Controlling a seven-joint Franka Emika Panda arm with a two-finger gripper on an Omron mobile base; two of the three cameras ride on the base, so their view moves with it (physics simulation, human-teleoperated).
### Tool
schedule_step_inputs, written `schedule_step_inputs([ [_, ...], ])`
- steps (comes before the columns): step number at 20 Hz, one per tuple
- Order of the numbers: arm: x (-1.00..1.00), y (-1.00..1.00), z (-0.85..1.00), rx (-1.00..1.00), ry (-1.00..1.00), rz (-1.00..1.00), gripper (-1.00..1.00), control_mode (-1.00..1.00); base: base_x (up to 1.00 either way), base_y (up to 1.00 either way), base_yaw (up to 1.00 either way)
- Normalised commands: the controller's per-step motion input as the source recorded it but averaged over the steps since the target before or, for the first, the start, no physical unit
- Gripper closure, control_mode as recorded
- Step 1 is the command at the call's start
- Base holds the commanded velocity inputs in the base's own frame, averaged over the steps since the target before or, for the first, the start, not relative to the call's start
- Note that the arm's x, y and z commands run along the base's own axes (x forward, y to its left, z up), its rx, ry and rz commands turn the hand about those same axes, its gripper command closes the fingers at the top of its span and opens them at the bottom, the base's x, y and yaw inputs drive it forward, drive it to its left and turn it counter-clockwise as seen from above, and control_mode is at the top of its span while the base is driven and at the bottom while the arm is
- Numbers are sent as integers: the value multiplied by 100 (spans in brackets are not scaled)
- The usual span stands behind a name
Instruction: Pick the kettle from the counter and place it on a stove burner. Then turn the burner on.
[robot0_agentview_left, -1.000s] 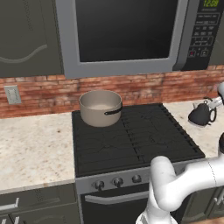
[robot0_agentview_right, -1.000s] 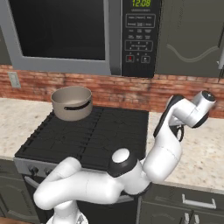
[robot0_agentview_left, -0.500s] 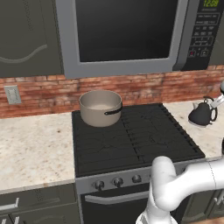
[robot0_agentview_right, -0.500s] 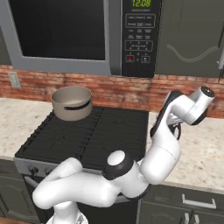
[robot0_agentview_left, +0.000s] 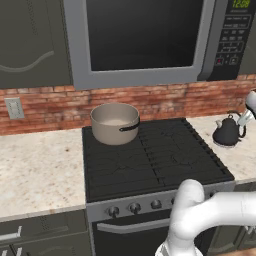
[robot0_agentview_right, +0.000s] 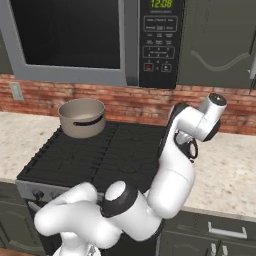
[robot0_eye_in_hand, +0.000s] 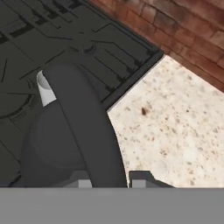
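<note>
The dark rounded kettle (robot0_agentview_left: 227, 132) with its pale spout (robot0_eye_in_hand: 44, 91) is just right of the black cooktop, over the beige counter (robot0_agentview_left: 246, 156). My gripper (robot0_agentview_left: 244, 119) comes in from the right edge, shut on the kettle's looped black handle (robot0_eye_in_hand: 89, 127). In the hand view the handle runs up between my fingertips (robot0_eye_in_hand: 141, 180), and the kettle body covers part of the cooktop's edge. Beyond it lies a stove burner (robot0_eye_in_hand: 89, 49) under black grates. Whether the kettle touches the counter (robot0_eye_in_hand: 175, 131) I cannot tell.
A wide beige-grey pot (robot0_agentview_left: 115, 122) with a black side handle occupies the back left burner, also seen as the pot (robot0_agentview_right: 81, 117). Knobs (robot0_agentview_left: 135, 207) line the stove front. A microwave (robot0_agentview_left: 145, 37) hangs above, with a brick wall behind.
The kettle and my gripper have shifted slightly left toward the cooktop. The pot has not moved.
</note>
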Motion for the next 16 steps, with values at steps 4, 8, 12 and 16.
schedule_step_inputs([
  [4, -33, 89, 0, -12, -26, 0, 100, -100, 0, 0, 0],
  [8, -30, 82, 0, -1, -26, 0, 100, -100, 0, 0, 0],
  [12, -14, 70, 0, 0, -20, 0, 100, -100, 0, 0, 0],
  [16, 0, 75, 1, 0, -3, 0, 100, -100, 0, 0, 0],
])
